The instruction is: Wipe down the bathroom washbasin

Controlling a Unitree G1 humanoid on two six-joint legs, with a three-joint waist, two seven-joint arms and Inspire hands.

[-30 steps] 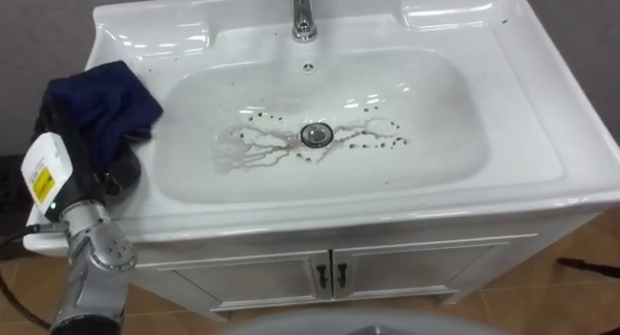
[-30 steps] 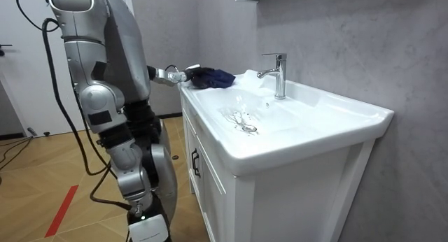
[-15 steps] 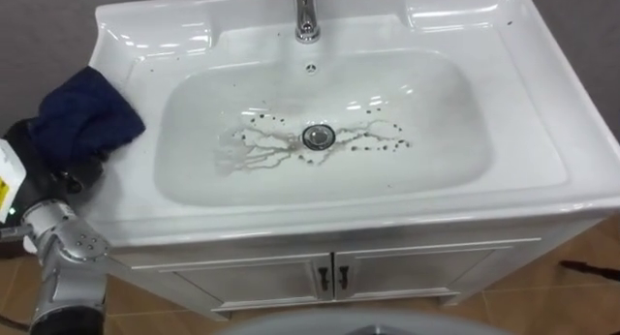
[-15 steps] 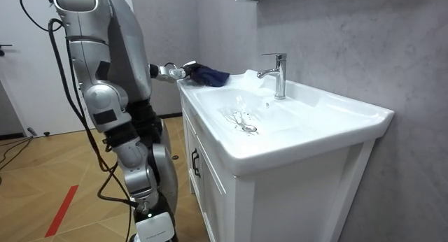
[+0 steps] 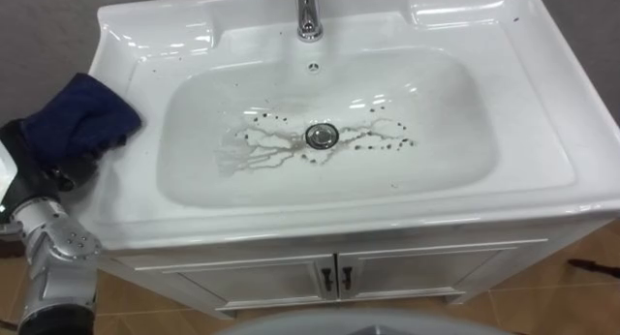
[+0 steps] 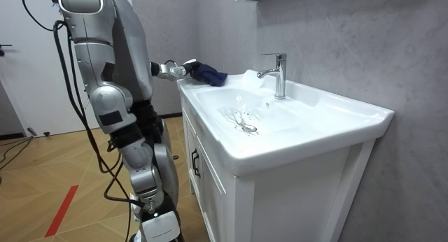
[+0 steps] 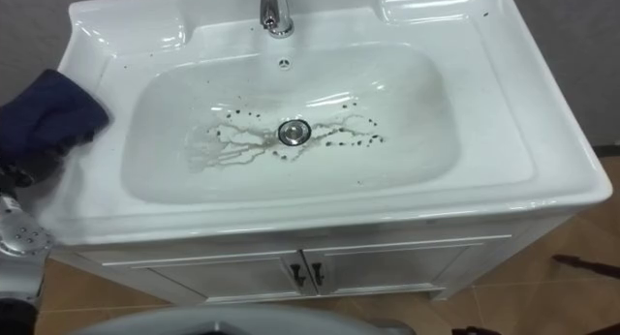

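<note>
The white basin (image 5: 504,112) has dark specks and brownish streaks (image 5: 262,143) around its drain (image 5: 321,135). A dark blue cloth (image 5: 82,112) lies bunched on the basin's left rim, partly over the edge. My left hand (image 5: 44,159) sits at that edge with its dark fingers curled into the cloth's near side. In the room view the same hand (image 6: 183,69) holds the cloth (image 6: 208,75) at the vanity's far corner, where I stand upright beside the cabinet.
A chrome tap (image 5: 308,14) rises at the back middle of the basin. Below the rim are white cabinet doors with two small handles (image 5: 334,276). A grey wall runs behind the vanity, and wooden floor (image 6: 42,193) lies around it.
My left hand's fingers have curled shut on the cloth and drawn it to the left, towards the rim's outer edge. The cloth is more bunched now.
</note>
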